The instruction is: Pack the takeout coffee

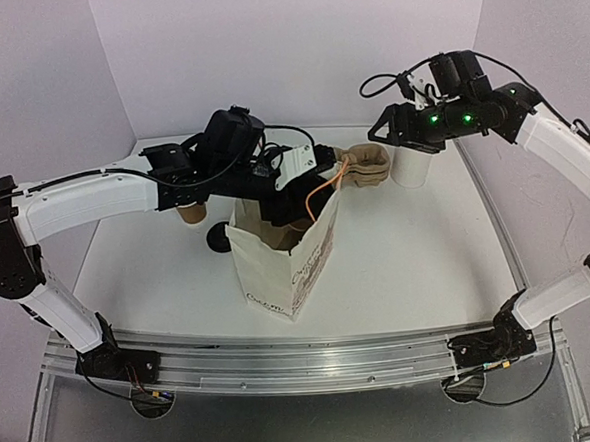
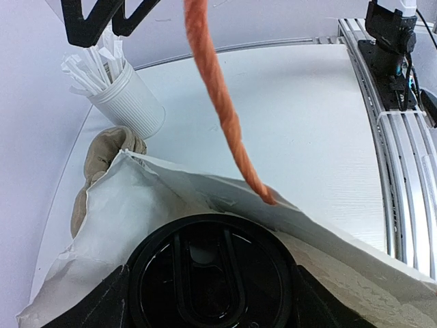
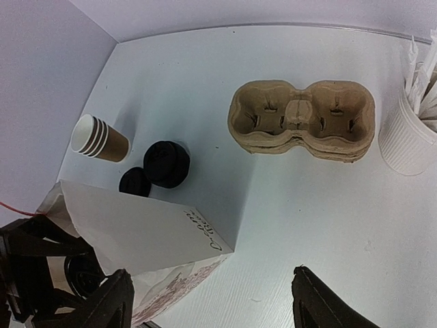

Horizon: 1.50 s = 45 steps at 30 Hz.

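Right now my left gripper [image 2: 205,313] sits at the mouth of the paper bag [image 2: 130,205], fingers [image 2: 85,311] flanking the takeout coffee [image 2: 208,273]; whether they actually grip it I cannot tell. My right gripper [image 3: 212,301] hangs, jaws spread, holding nothing. Lifting out, I could snag the orange handle [image 2: 218,116] and topple bag and coffee.

Table [image 1: 418,259]: white, flat top, walled at the back and sides.
- Paper bag [image 1: 282,262]: white, printed, upright, mouth open; the landmark.
- Stack of brown cups [image 3: 99,137]: left of the bag, toward the back wall.
- Black lids [image 3: 166,162]: between the cups and the bag; a lower black pile [image 3: 134,182] just beside the bag.
- Pulp cup carriers [image 3: 304,119]: stacked, behind and right of the bag.
- White ribbed holder [image 3: 408,140]: with white sticks, right of the carriers, farthest from the bag.
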{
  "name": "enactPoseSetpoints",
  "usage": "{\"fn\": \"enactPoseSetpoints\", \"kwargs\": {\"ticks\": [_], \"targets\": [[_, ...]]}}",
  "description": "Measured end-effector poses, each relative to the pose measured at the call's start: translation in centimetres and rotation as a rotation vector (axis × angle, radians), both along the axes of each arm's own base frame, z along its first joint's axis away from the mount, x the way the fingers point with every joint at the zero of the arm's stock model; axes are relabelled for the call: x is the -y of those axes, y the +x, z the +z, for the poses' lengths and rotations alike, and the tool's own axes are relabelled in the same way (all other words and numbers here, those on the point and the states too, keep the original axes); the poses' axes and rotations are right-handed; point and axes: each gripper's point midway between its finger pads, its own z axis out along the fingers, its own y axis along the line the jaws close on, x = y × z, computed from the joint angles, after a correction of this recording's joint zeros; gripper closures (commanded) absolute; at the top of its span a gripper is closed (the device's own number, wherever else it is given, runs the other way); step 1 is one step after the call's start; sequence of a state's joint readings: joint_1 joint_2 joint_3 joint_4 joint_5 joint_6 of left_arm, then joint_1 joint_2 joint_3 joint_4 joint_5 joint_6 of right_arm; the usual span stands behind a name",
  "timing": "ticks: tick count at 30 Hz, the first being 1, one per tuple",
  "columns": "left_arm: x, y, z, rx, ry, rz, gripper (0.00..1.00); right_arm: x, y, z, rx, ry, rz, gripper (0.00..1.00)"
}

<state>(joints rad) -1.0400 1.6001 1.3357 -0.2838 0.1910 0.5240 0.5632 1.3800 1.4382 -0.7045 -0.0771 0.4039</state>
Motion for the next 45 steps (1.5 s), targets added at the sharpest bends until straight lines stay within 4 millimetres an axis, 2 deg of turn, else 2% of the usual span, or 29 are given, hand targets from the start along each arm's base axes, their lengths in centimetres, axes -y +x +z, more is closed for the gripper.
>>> {"fn": "enactPoseSetpoints", "kwargs": {"ticks": [8, 12, 20, 27, 33, 38, 45], "targets": [[-0.6, 0.9, -0.3, -0.039, -0.004, 0.035, 0.28, -0.2, 0.2, 0.4, 0.004, 0.008, 0.005, 0.24], [-0.9, 1.0, -1.1, -0.077, 0.001, 0.042, 0.26, -0.6, 0.4, 0.2, -0.004, 0.010, 0.013, 0.24], [-1.1, 0.3, -5.0, -0.170, 0.072, 0.015, 0.26, -0.8, 0.3, 0.2, -0.012, 0.018, 0.018, 0.21], [-1.1, 0.3, -9.9, -0.238, 0.178, 0.023, 0.27, -0.8, 0.3, 0.2, -0.018, 0.025, 0.011, 0.20], [-0.9, 0.4, -10.5, -0.221, 0.166, 0.013, 0.17, -0.8, 0.2, 0.3, -0.019, 0.027, 0.010, 0.19], [-1.0, 0.4, -10.9, -0.210, 0.162, 0.008, 0.01, -0.9, 0.1, 0.3, -0.017, 0.028, 0.013, 0.19], [-1.1, 0.4, -10.8, -0.205, 0.158, 0.011, 0.00, -0.9, 0.1, 0.4, -0.015, 0.028, 0.014, 0.18]]}}
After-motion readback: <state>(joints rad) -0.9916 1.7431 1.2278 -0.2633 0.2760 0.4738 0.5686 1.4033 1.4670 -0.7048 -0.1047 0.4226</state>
